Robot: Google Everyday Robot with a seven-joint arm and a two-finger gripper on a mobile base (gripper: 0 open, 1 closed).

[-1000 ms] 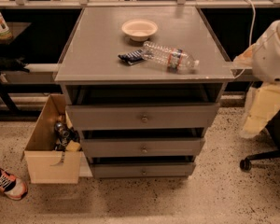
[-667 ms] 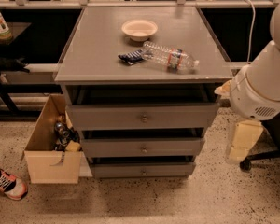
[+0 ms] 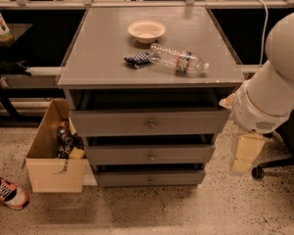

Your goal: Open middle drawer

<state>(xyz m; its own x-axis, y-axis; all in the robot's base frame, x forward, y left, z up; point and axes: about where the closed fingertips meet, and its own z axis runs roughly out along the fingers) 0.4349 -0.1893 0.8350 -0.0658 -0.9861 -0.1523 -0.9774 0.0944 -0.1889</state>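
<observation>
Cabinet: a grey wooden cabinet [image 3: 98, 62] with a flat square top stands mid-frame on a speckled floor [image 3: 152, 212], with three stacked drawers in its front.
Robot arm: a bulky white rounded arm [image 3: 279, 82] fills the right edge, beside the cabinet's right side.
Top drawer: the tallest, widest grey drawer [image 3: 112, 123] sits just under the cabinet top, with a small knob at its centre.
Middle drawer: the mid-sized grey wooden drawer [image 3: 117, 154] lies between the other two. A dark gap shows above its flat front, and nothing touches it.
Bottom drawer: the shortest, narrowest grey drawer [image 3: 122, 178] sits lowest, close to the floor.
Box: a pale open-topped box [image 3: 56, 177] stands on the floor against the cabinet's left side, holding cans and small items.
Gripper: the cream-coloured gripper [image 3: 245, 153] hangs under the arm, right of the cabinet and level with the middle drawer. It is well apart from the drawer front and its knob. It is fully open; nothing is seen in its hold.
Bottle: a clear plastic bottle [image 3: 179, 60] lies on its side on the cabinet top.
Bowl: a shallow cream round bowl [image 3: 146, 31] sits behind the bottle.
Packet: a dark flat packet [image 3: 137, 59] lies just left of the bottle.
Knob: a small round metal knob [image 3: 151, 157] sits at the centre of the middle drawer's front.
</observation>
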